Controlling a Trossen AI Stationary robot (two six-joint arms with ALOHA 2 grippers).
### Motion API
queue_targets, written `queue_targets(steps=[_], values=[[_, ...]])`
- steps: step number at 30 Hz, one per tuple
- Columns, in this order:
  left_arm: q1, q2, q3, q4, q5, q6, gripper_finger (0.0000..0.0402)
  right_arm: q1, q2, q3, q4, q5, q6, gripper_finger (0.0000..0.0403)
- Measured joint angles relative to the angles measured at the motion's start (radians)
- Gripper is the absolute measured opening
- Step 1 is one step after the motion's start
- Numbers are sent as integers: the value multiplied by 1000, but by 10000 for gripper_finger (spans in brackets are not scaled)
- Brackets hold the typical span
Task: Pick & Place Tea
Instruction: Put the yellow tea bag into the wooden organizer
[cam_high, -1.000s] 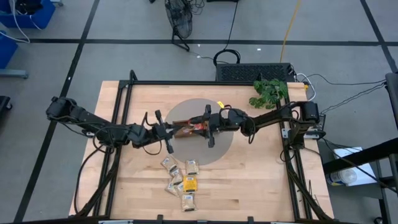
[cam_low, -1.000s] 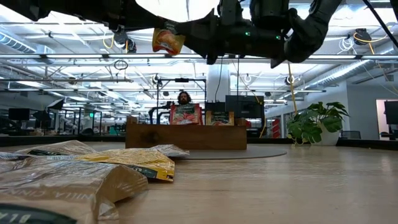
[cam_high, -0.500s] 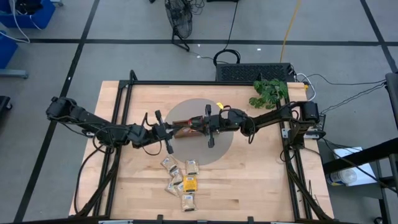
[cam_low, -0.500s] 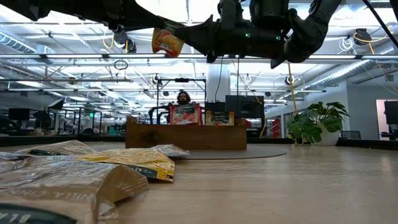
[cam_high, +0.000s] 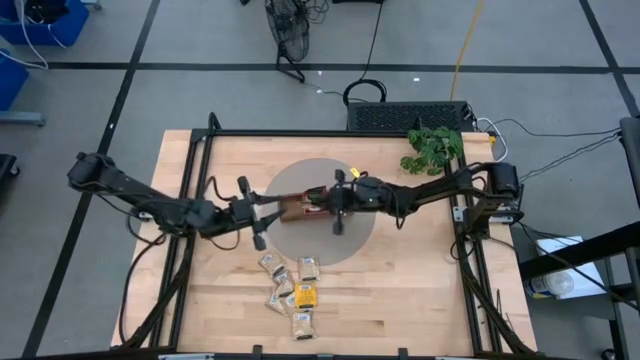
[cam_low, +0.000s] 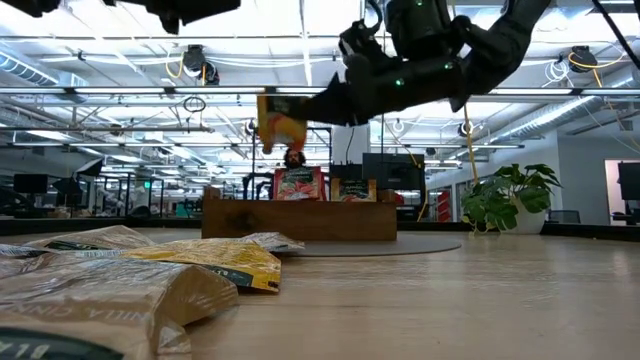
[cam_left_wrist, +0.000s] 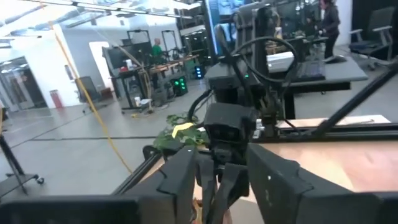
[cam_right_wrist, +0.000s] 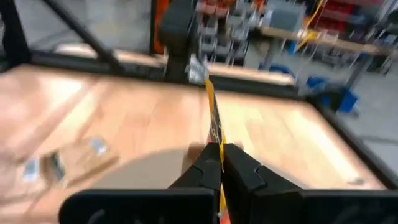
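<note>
Above the wooden tray (cam_high: 297, 208), my right jaws (cam_high: 322, 199) are clamped on a red-and-yellow tea sachet (cam_low: 279, 122), which hangs edge-on from them, clear of the tray. My left jaws (cam_high: 270, 208) stand parted and hold nothing, high above the tray's end away from the right arm. More sachets (cam_low: 297, 184) stand upright in the tray's compartments. The rest of the tea (cam_high: 292, 283) lies in a loose cluster on the surface (cam_high: 420, 280), well apart from the tray, on its side away from the potted plant (cam_high: 434, 147).
</note>
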Motion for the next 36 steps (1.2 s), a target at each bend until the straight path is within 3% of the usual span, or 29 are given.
queue_targets(steps=[6,15,19,28,33,36], values=[[-16,-63,0,-126,-21,-10,167,17,-73,-42,-210,169,-35,0],[-15,-72,0,-193,-38,-13,165,-20,-255,-278,-144,168,50,0],[-12,-72,0,-184,-42,-9,166,-66,-236,-340,-58,113,92,0],[7,-69,1,-186,-42,-56,166,-110,-85,-326,95,18,101,0],[9,-69,1,-187,-42,-59,166,-110,-50,-318,85,32,98,0],[10,-69,1,-189,-42,-59,166,-104,-50,-318,86,118,88,0]])
